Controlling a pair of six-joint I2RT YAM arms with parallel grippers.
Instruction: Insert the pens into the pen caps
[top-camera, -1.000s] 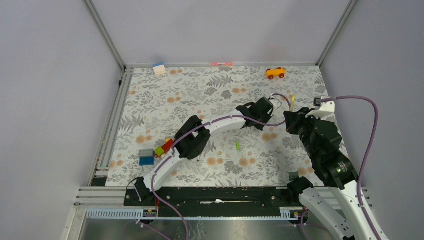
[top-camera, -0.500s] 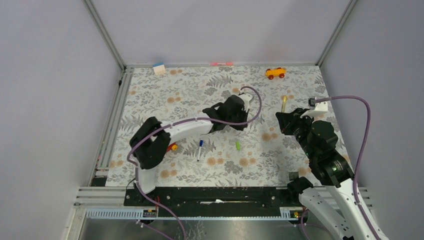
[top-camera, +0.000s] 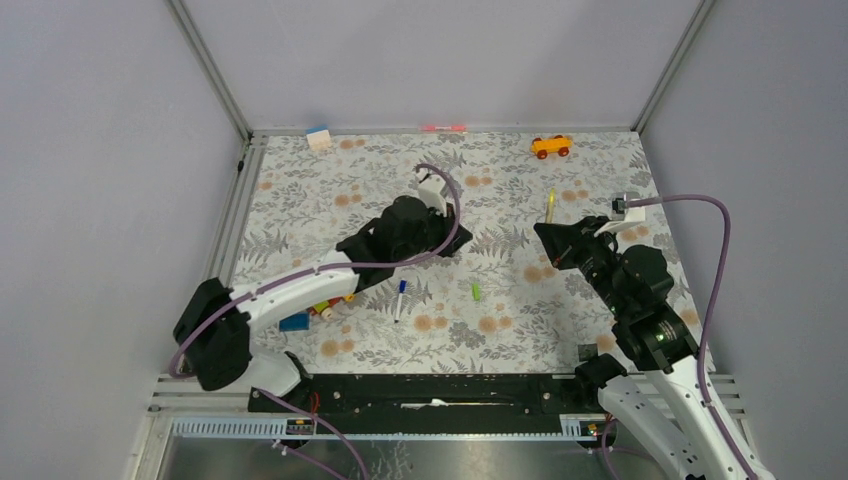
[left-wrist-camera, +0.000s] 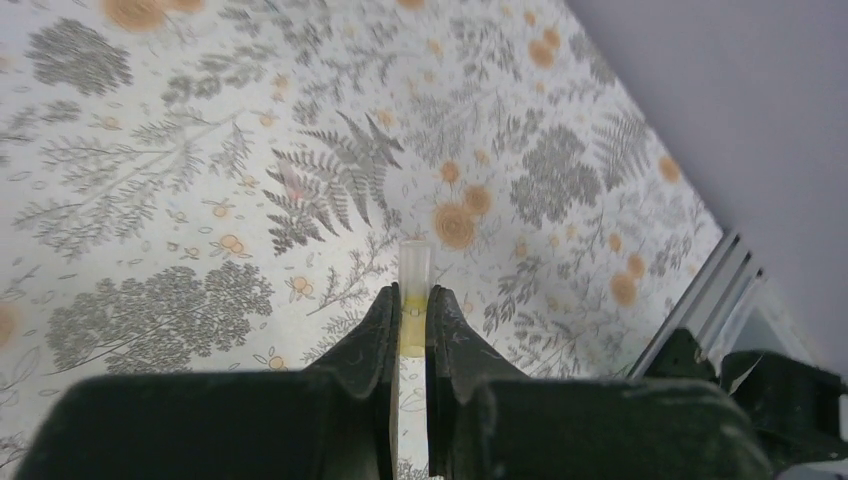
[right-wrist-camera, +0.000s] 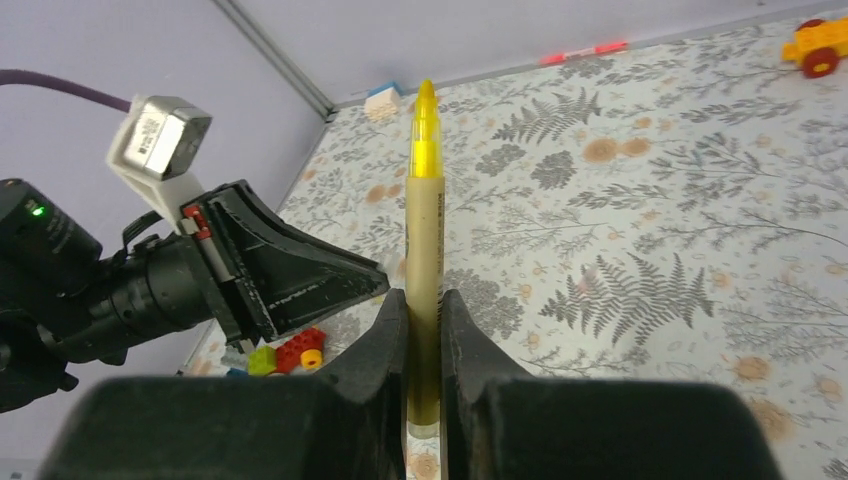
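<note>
My right gripper (top-camera: 549, 232) is shut on the pale yellow pen (top-camera: 550, 203) and holds it above the mat, yellow tip out past the fingers (right-wrist-camera: 424, 230). My left gripper (top-camera: 450, 242) is shut on a short clear cap with a yellowish base (left-wrist-camera: 414, 268), which sticks out past the fingertips. The two grippers are apart, the left one to the left of the pen (right-wrist-camera: 372, 283). A white pen with a dark blue end (top-camera: 400, 298) and a lime green cap (top-camera: 476, 291) lie on the mat. A pink-red pen (top-camera: 443, 128) lies at the back wall. No dark blue cap shows.
An orange toy car (top-camera: 551, 146) sits at the back right. Red, green and yellow bricks (top-camera: 327, 304) and a blue brick (top-camera: 293, 322) lie under the left arm. A white block (top-camera: 318, 137) is at the back left. A metal rail (top-camera: 225, 250) runs along the left edge.
My left arm has swung left, away from the right gripper, with the cap in it, uncovering the white pen. My right gripper has shifted a little left with the yellow pen.
</note>
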